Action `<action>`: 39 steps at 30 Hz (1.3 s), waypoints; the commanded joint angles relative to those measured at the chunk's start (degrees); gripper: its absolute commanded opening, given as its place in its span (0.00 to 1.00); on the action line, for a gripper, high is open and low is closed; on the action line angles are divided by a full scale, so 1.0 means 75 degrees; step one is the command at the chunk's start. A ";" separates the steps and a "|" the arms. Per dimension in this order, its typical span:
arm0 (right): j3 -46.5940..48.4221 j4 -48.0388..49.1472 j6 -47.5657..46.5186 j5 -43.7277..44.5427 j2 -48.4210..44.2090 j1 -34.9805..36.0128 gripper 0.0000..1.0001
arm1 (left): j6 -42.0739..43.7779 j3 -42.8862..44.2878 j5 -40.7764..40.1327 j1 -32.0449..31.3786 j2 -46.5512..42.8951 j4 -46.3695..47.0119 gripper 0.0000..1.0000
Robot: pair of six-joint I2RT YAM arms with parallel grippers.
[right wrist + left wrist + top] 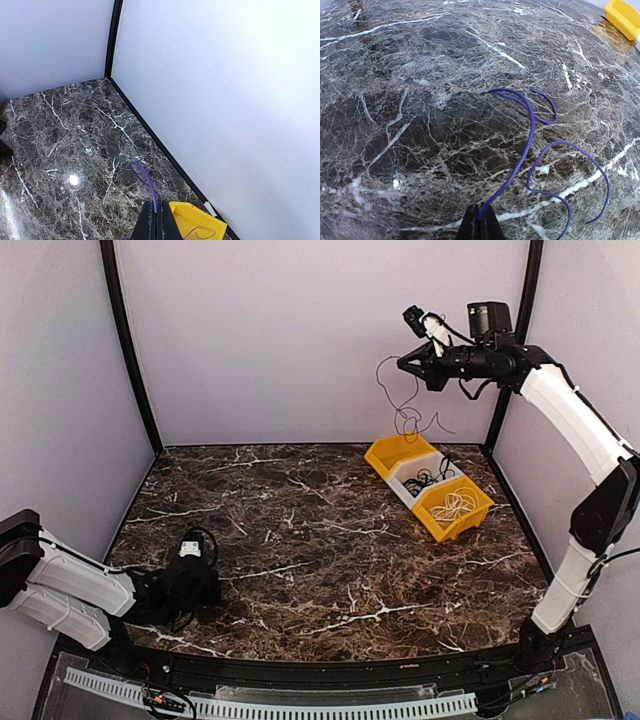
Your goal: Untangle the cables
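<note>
Cables (428,478): thin, light, limp.
Right hand (408,362) clenched a dangling cord (150,186) above the bins (378,452); left hand (481,222) pinched a purple cord (527,131) on desk (300,540), well left of them. Probably slippery; hold near ends.

Three cameras: one fixed overview, two riding the wrists.
The top external camera sits above and behind the arm bases, facing the far wall and taking in the whole bench (300,530). The left wrist camera skims close over the marble past the left end effector (480,212). The right wrist camera hangs high, looking down past the right end effector (156,209) along a wall toward a bench corner. All three share the marble top and the yellow bins (384,462).
</note>
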 commanded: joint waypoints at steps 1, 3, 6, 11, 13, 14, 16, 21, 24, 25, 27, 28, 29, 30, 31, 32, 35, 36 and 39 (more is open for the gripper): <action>0.0244 0.0646 0.0032 0.0242 0.0073 -0.0064 0.00 | -0.0048 0.0131 -0.0031 0.0038 -0.0182 -0.0292 0.00; 0.0240 0.0720 0.0016 0.0290 0.0161 -0.0081 0.00 | 0.0071 0.0195 0.0147 0.0035 -0.0153 -0.0217 0.06; 0.0211 0.0777 0.0077 0.0238 0.0233 -0.0102 0.00 | 0.0095 0.0295 0.0380 0.0031 -0.0104 -0.0255 0.18; 0.0136 0.0795 0.0231 -0.0164 0.0172 -0.0099 0.00 | 0.0012 0.0465 0.0426 -0.0021 -0.0393 -0.0524 0.35; 0.0042 0.0790 0.0250 -0.0367 0.0091 -0.0098 0.00 | 0.0006 0.0544 0.0345 -0.0071 -0.0665 -0.0737 0.40; -0.0015 0.0793 0.0261 -0.0507 0.0044 -0.0098 0.00 | -0.0049 0.0593 0.0252 -0.0089 -0.0868 -0.0877 0.43; -0.0190 0.0814 0.0274 -0.0799 -0.0085 -0.0078 0.00 | -0.0174 0.0779 0.0090 -0.0107 -0.1191 -0.1380 0.51; -0.0523 0.0668 0.0117 -0.1163 -0.0256 0.0117 0.00 | -0.0315 0.1180 -0.0127 -0.0123 -0.1922 -0.2408 0.57; -0.0658 0.0566 0.0024 -0.1215 -0.0328 0.0295 0.00 | -0.0276 0.1270 -0.0166 -0.0126 -0.2410 -0.2669 0.62; -0.0698 0.0555 0.0006 -0.1227 -0.0363 0.0345 0.00 | -0.0215 0.1290 -0.0133 -0.0133 -0.2501 -0.2663 0.62; -0.0736 0.0528 -0.0043 -0.1264 -0.0434 0.0455 0.00 | 0.0335 0.1337 -0.0009 -0.0140 -0.2870 -0.2475 0.63; -0.0756 0.0489 -0.0085 -0.1268 -0.0466 0.0513 0.00 | 0.0536 0.1352 0.0046 -0.0143 -0.2960 -0.2196 0.63; -0.0751 0.0455 -0.0097 -0.1293 -0.0487 0.0576 0.00 | 0.1012 0.1366 0.0181 -0.0140 -0.3129 -0.2028 0.64; -0.0736 0.0404 -0.0127 -0.1327 -0.0507 0.0640 0.00 | 0.1261 0.1368 0.0281 -0.0143 -0.3206 -0.1603 0.65; -0.0708 0.0345 -0.0169 -0.1377 -0.0514 0.0721 0.00 | 0.1823 0.1362 0.0506 -0.0146 -0.3334 -0.1374 0.65; -0.0673 0.0273 -0.0212 -0.1445 -0.0524 0.0799 0.00 | 0.2118 0.1373 0.0649 -0.0140 -0.3379 -0.0866 0.65; -0.0597 -0.0002 -0.0360 -0.1683 -0.0517 0.1069 0.00 | 0.3491 0.1434 0.1631 -0.0139 -0.3339 0.0119 0.66; -0.0579 -0.0119 -0.0429 -0.1739 -0.0505 0.1186 0.00 | 0.3743 0.1483 0.2141 -0.0143 -0.3264 0.0439 0.66; -0.0545 -0.0447 -0.0671 -0.1823 -0.0476 0.1589 0.00 | 0.4669 0.1824 0.2704 -0.0136 -0.2705 0.0849 0.67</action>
